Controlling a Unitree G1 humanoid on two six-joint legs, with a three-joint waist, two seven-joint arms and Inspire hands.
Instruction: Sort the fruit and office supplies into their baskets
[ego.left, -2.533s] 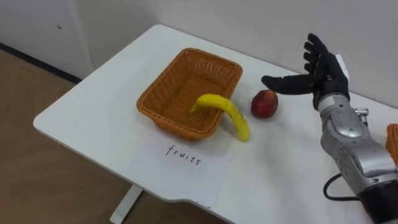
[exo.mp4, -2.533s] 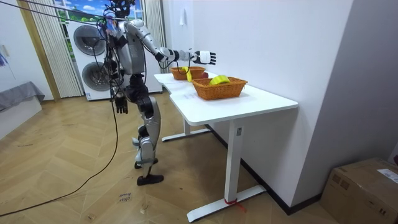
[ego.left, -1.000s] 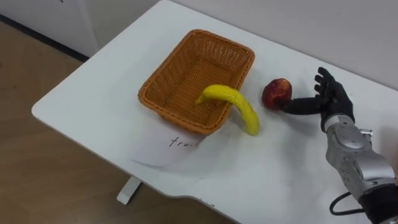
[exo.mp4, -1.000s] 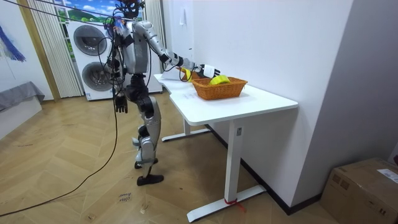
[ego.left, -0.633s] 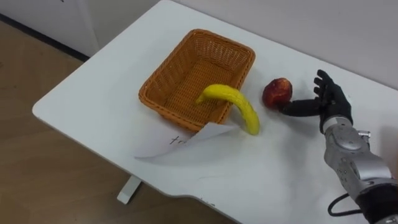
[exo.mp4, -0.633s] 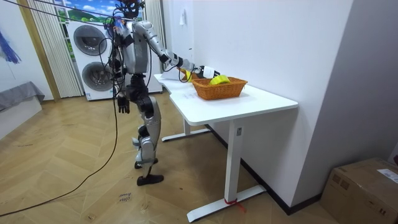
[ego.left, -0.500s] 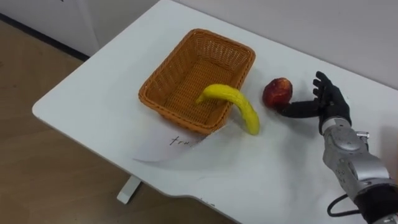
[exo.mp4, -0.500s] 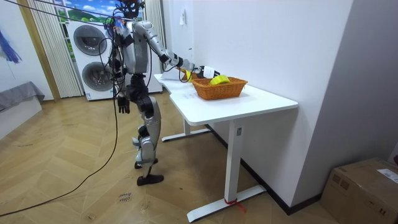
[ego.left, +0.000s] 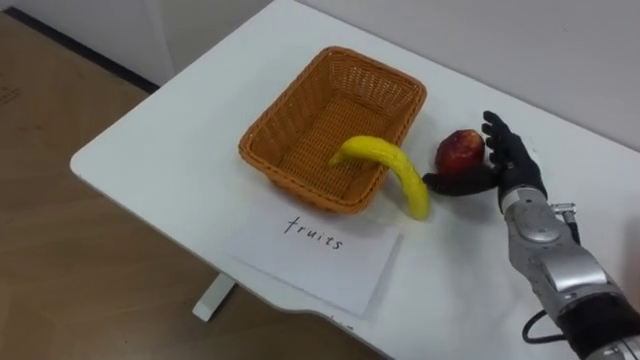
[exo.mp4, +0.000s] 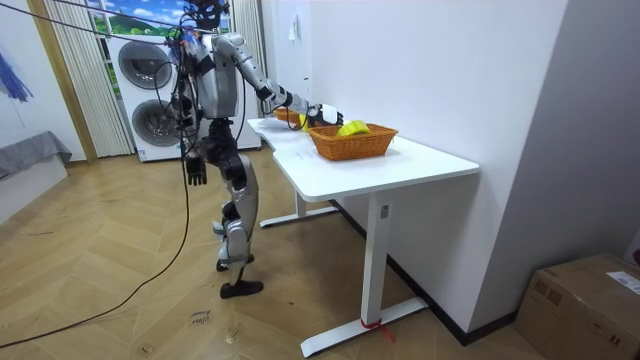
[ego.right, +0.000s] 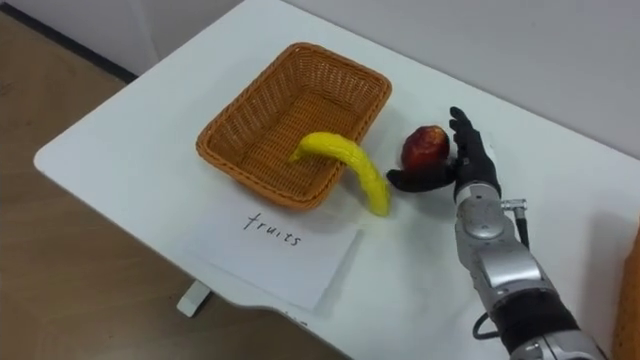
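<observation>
Basket woven wicker, rectangular; curved banana over rim.

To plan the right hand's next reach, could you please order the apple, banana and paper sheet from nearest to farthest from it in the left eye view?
1. Apple, just left of the right hand.
2. Banana, farther left, over the basket rim.
3. Paper sheet, near the table front edge.

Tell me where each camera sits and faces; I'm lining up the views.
Left eye view: on the head, looking down at the basket, banana and apple; the right robot hand shows.
Right eye view: beside it, same scene and hand.
Room view: off in the room, facing the whole robot at the table.
</observation>
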